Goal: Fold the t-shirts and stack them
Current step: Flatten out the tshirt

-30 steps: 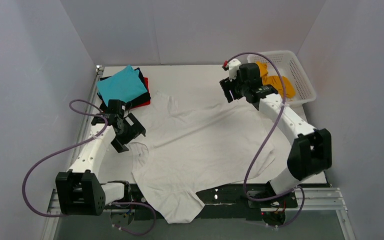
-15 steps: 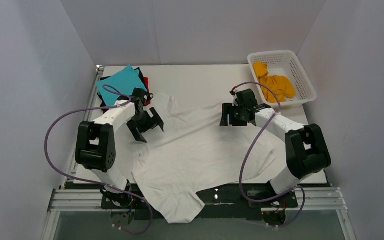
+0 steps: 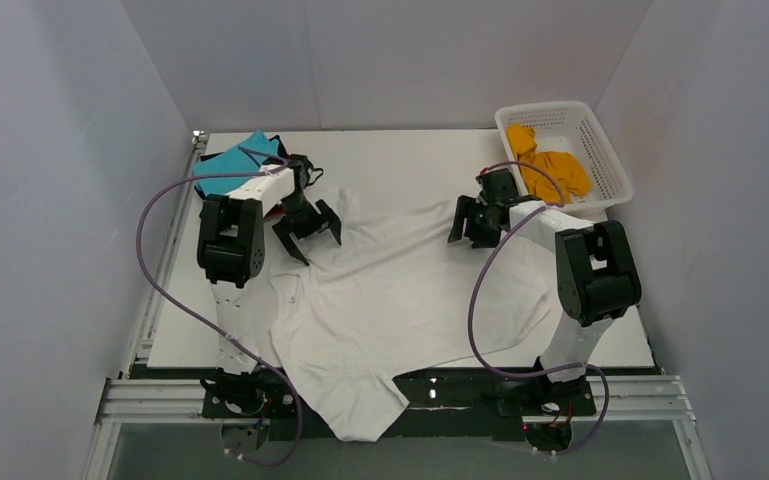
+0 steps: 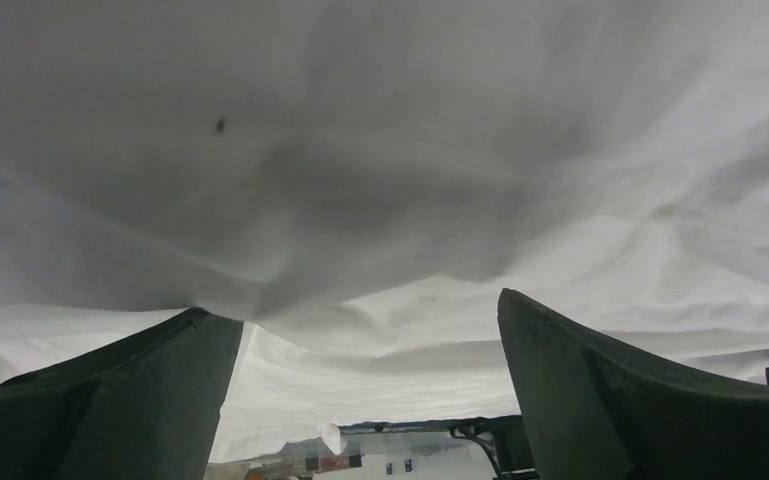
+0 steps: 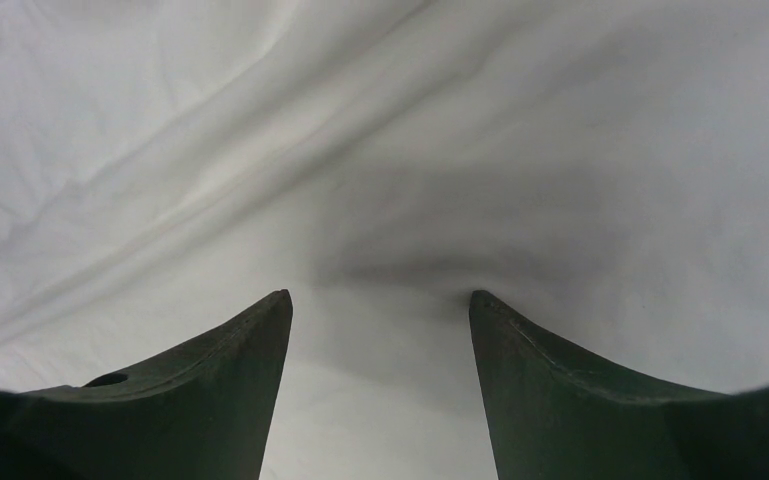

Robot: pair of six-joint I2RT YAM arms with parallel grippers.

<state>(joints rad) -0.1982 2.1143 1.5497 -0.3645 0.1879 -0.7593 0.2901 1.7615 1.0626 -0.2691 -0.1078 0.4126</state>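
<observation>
White t-shirt (image 3: 400, 290) spread flat, long axis left-right, neck leftward.

The white t-shirt (image 3: 400, 290) is soft, matt cloth, creased into shallow folds. The teal t-shirt (image 3: 228, 166) and the orange t-shirt (image 3: 552, 172) look like the same dull cloth. The basket (image 3: 546, 106) is white plastic lattice with a faint sheen. The desk (image 3: 390, 155) is smooth, matt white. The left hand (image 3: 315, 238) and right hand (image 3: 465, 233) have dark, matt plastic fingers (image 4: 110, 400). The rail (image 3: 650, 392) is bare metal.
</observation>
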